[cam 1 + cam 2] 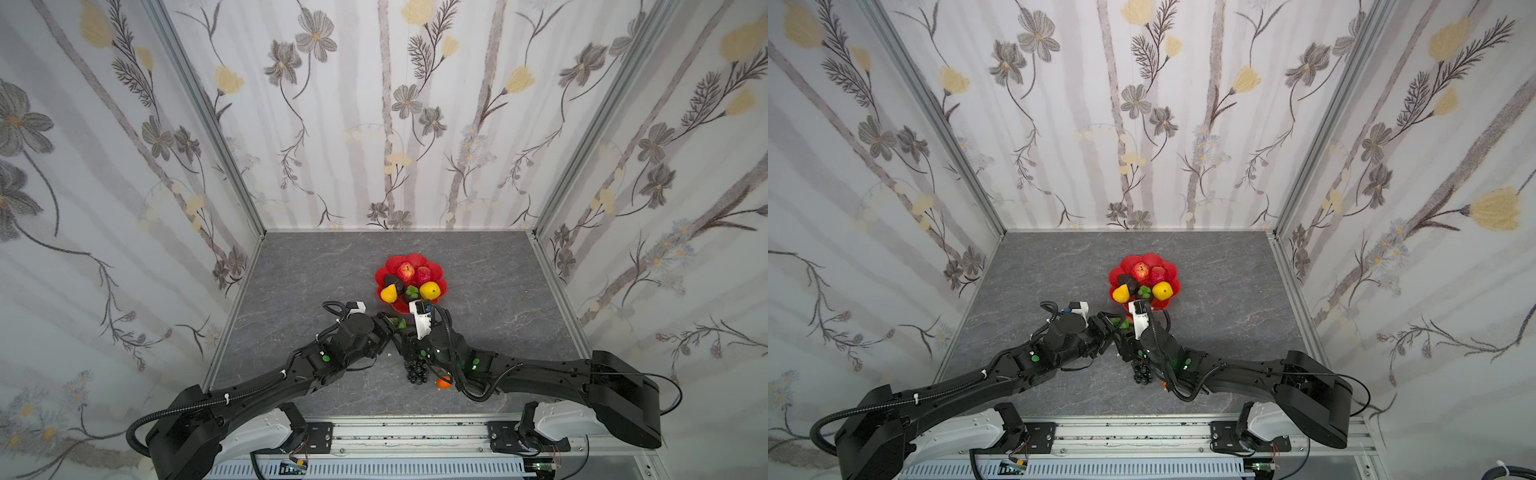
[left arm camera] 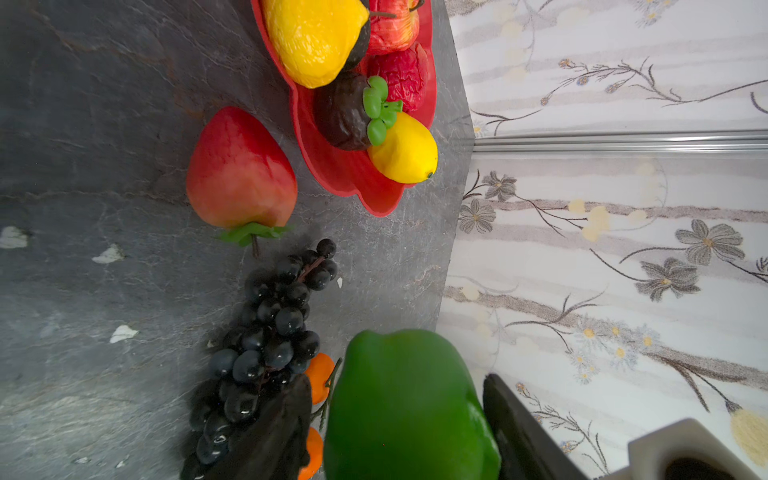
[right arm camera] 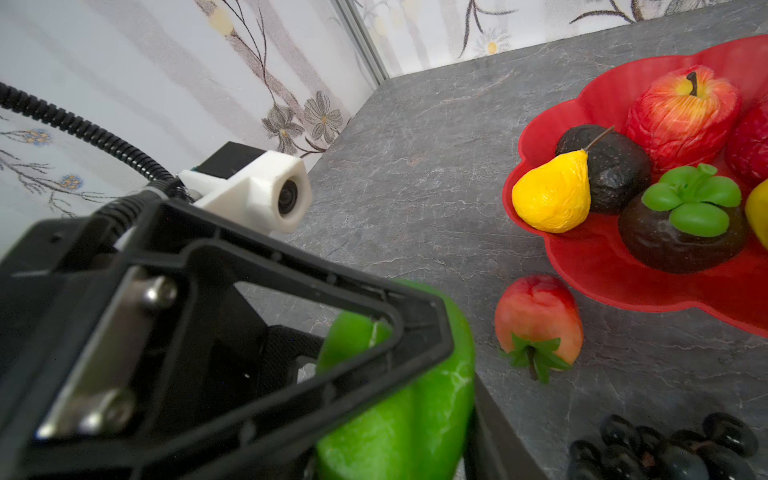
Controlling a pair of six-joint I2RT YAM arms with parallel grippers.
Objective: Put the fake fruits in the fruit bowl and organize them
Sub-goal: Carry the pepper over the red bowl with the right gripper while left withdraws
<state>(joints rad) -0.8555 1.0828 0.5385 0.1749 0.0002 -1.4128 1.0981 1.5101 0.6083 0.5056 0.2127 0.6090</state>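
Step in hand: both arms are meeting just in front of the shallow glossy red scalloped fruit bowl [image 1: 388, 266], apparently passing a glossy green plastic fruit [image 2: 407, 395] between them.
Left gripper [image 2: 395, 440]: bracketing the green fruit, with a gap showing on one side; I cannot tell whether it is grasping or has released.
Right gripper [image 1: 409, 334]: pressing in beside the same fruit, mostly hidden; I cannot tell its grip.
Waiting on the grey stone-look table [image 1: 311, 270]: a red pear-shaped plastic fruit with green leaves [image 3: 538, 320] is lying just beside the bowl. A black plastic grape bunch [image 2: 270, 332] and two small orange fruits [image 1: 444, 382] are lying nearer the robot.
Next move: probably calling for one secure hold before the other lets go, then carrying the green fruit to the bowl's bare near side.
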